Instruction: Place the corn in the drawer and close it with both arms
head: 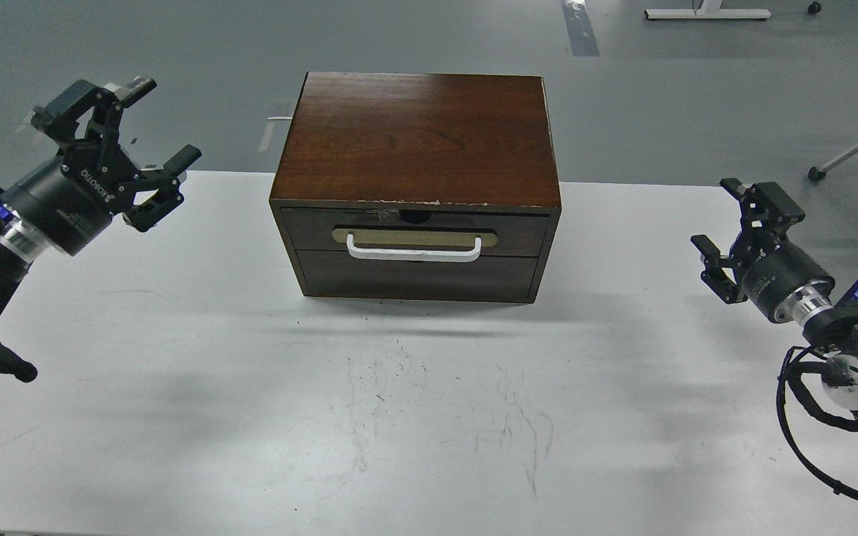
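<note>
Left gripper [155, 119], upper left of the frame: jaws spread wide, holding nothing, raised above the table's left edge. Right gripper [718, 220], right of the frame: jaws likewise apart and empty, well clear of the cabinet. Centre — the wooden cabinet [418, 134] stands on the white table [176, 417]; its upper drawer [414, 232], with the white bar handle [414, 251] on a tan plate, sits flush with the front, shut, above a plain lower front [414, 279]. Scuff marks [444, 417] cross the tabletop before the cabinet — no corn visible anywhere in view.
</note>
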Robot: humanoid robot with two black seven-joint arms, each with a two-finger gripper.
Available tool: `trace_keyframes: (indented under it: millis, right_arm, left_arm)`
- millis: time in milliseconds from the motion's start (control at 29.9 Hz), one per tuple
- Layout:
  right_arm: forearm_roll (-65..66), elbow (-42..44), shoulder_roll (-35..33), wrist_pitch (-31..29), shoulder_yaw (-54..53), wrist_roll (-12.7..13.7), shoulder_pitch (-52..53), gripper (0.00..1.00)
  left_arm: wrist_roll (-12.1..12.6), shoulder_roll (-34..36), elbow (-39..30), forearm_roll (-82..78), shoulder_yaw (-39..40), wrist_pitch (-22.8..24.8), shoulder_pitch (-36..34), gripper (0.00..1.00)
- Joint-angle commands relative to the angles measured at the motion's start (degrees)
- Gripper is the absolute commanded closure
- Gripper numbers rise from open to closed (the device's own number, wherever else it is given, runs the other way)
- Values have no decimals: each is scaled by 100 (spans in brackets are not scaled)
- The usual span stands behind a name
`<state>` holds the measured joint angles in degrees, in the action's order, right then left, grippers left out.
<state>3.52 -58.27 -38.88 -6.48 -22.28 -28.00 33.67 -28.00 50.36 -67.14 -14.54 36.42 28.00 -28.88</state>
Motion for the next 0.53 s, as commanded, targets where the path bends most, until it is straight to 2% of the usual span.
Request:
trace_keyframes:
  millis: [0,501]
  right_arm:
    - [-167,0,179,51,-13,0,-1,2]
    - [-158,-18,452,24,31,0,-45,0]
  left_arm:
    - [0,-210,227,363,5,0,391,1]
    - [0,-624,421,408,-30,0,700,1]
